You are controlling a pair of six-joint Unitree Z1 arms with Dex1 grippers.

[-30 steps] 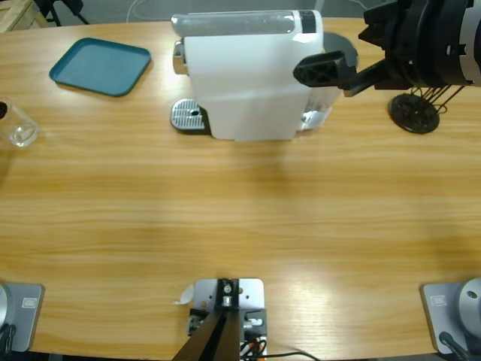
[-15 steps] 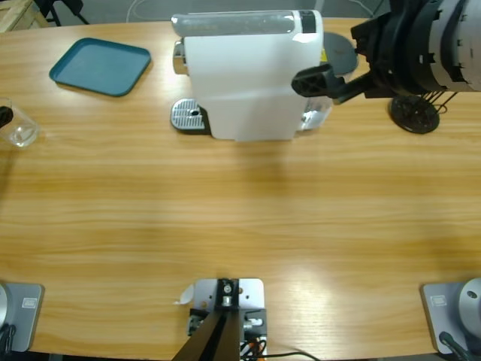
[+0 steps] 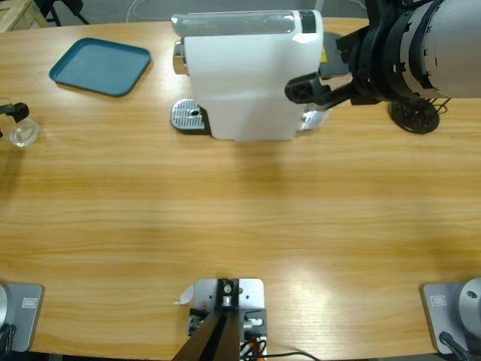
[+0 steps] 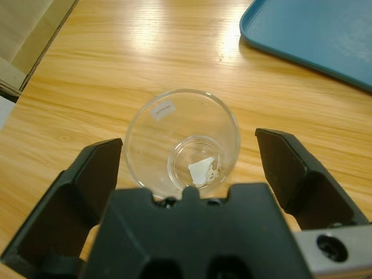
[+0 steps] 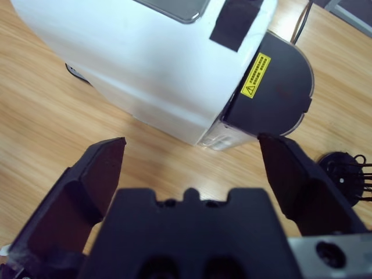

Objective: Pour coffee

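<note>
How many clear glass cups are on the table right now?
1. The clear glass cup stands near the table's left edge, between the left gripper's open jaws, beside the teal tray. Others may be hidden behind the white coffee machine.

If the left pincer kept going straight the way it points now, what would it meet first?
The clear glass cup, most likely: it stands on the table between the open jaws of the left pincer, close ahead of its body. How near it is remains unclear.

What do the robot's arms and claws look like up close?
The right arm is a fat silver-grey cylinder with a black ribbed wrist. Each gripper, left and right, has a chunky matte-black body and two flat, angular black jaws, with a silver plate and screw beside it.
</note>
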